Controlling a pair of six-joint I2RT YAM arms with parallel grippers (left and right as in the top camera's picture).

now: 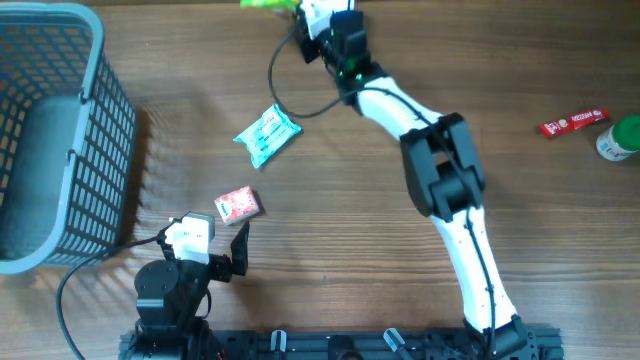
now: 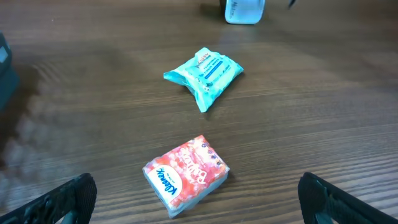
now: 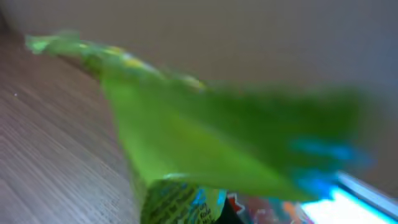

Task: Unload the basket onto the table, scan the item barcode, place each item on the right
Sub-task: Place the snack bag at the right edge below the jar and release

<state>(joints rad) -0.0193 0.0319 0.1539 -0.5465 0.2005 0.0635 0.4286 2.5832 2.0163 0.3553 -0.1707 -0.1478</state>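
The green packet point(image 1: 268, 4) was at the far edge of the counter point(image 1: 330, 220), pinched in my right hand point(image 1: 300, 10), which was closed on one end of it. From overhead only a sliver showed at the top border, its long axis running sideways along that edge and pointing away from my hand toward the basket side. In my right wrist view it was a blur filling most of the picture, stretching from upper left down to lower right, with some print near the bottom that I could not read. I could not tell where its barcode faced.

My left hand point(image 1: 207, 232) was near my side of the counter with its fingers point(image 2: 68, 199) spread wide and holding nothing. A red-and-white tissue pack point(image 1: 238, 204) lay flat just ahead of it, between the two fingers but apart from both.

I counted one green packet, one tissue pack, one teal packet point(image 1: 267, 135) lying further out, one grey basket point(image 1: 100, 100) at the left, one red wrapper point(image 1: 574, 122) and one green-capped bottle point(image 1: 620, 138) near each other at the far right.
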